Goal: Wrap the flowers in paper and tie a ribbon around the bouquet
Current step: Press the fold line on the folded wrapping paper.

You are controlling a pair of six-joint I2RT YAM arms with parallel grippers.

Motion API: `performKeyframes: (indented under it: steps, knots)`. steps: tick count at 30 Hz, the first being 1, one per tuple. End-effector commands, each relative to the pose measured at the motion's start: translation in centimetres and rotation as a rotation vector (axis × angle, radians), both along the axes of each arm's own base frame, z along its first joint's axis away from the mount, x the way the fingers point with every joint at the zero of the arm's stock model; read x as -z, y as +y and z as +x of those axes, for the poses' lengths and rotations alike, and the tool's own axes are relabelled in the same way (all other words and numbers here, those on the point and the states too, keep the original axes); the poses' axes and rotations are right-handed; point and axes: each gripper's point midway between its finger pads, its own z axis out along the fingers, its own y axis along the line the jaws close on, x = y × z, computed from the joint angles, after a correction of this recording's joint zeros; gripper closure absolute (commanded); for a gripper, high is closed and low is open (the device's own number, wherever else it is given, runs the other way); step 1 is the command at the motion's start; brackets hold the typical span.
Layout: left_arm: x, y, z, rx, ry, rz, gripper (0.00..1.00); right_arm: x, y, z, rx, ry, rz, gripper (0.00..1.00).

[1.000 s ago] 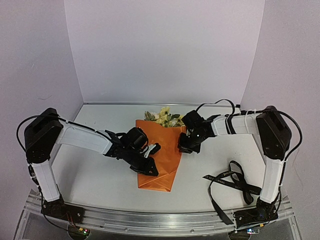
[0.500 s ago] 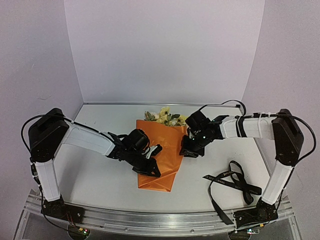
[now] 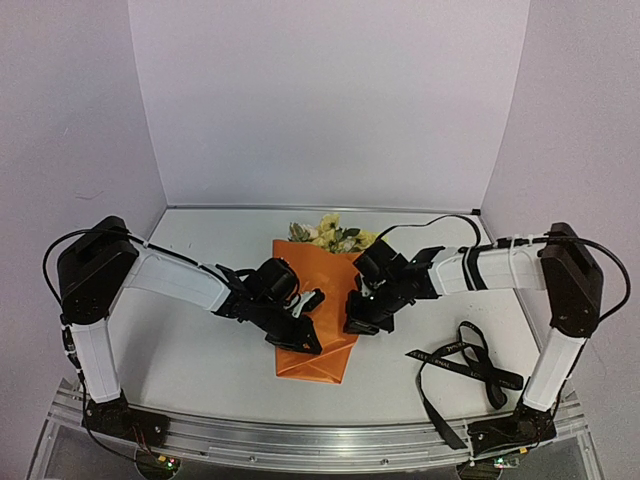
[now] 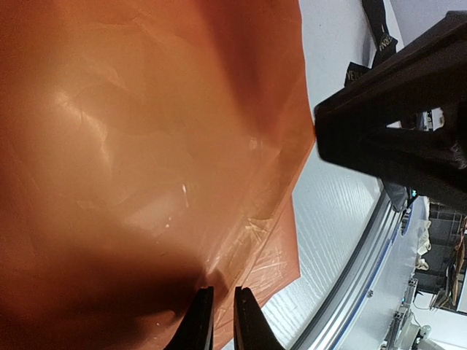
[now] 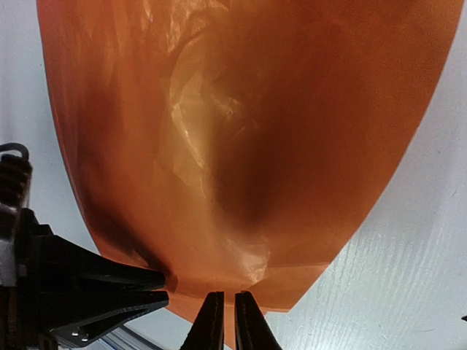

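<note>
One tabletop (image 3: 180,350). Two arms, left (image 3: 170,280) and right (image 3: 490,268), both reach low and inward so that their wrists meet over one orange paper (image 3: 325,285), which is folded into a cone at mid-tabletop with one bunch of flowers (image 3: 328,235) at its far wide end. One black ribbon (image 3: 465,360) lies looped by the right arm's base, well apart. The top view alone shows the flowers, while the wrist views show creased paper. The left end effector (image 3: 303,340) is clenched at the diagonal fold near the paper's near end. The right end effector (image 3: 355,322) is closed to a slit at the right edge, and whether it nips the paper cannot be told.
</note>
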Motion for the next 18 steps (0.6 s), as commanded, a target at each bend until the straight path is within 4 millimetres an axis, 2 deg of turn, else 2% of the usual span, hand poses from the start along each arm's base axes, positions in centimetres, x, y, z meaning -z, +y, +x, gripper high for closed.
performKeyframes:
  steps: [1,11,18]
  knots:
    - [-1.4,-1.0,0.3,0.012,-0.026,-0.043,0.88,1.1,1.7,-0.5,0.01,0.023,0.029,0.92]
    - [-1.4,-0.5,0.0,0.006,-0.023,-0.039,0.88,4.4,0.7,-1.0,0.045,0.044,-0.022,0.94]
    - [-1.0,1.7,-0.4,-0.038,-0.004,-0.037,0.88,5.8,-0.1,-1.2,0.053,0.049,-0.061,0.95]
